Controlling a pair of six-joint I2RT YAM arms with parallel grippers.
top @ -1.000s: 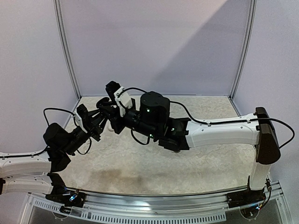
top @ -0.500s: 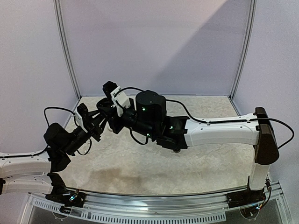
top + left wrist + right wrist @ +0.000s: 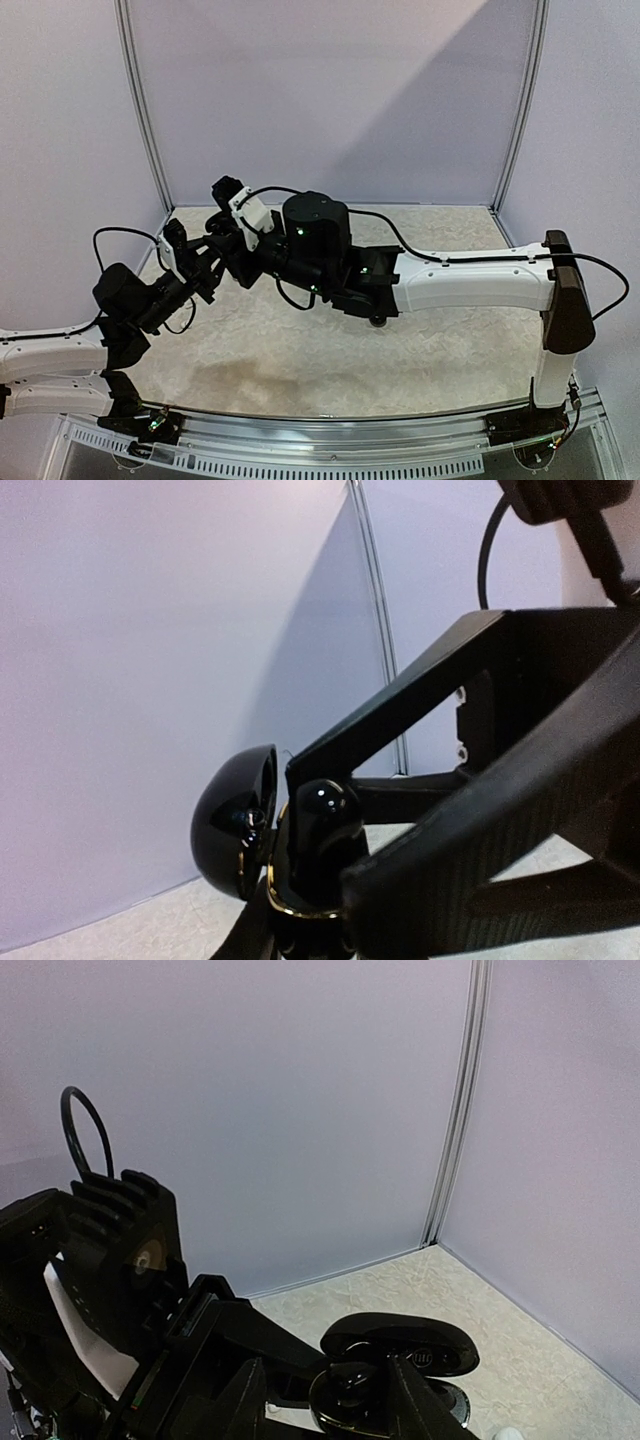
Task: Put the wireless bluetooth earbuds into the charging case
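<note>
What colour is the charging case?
The case is glossy black; clearest in left wrist view.

The right arm [image 3: 470, 285] is wearing white shells between black joints — a glossy black cap [image 3: 568, 300] is covering its elbow, far right of the round black motor housing [image 3: 315, 228]. Small green lights [image 3: 366, 270] are glowing on that housing and just right of it. A black cable [image 3: 420, 255] is trailing rightward from it along the arm. Left of the housing, the left arm [image 3: 50, 355] is showing the same white shell and a looping black cable [image 3: 115, 237].
</note>
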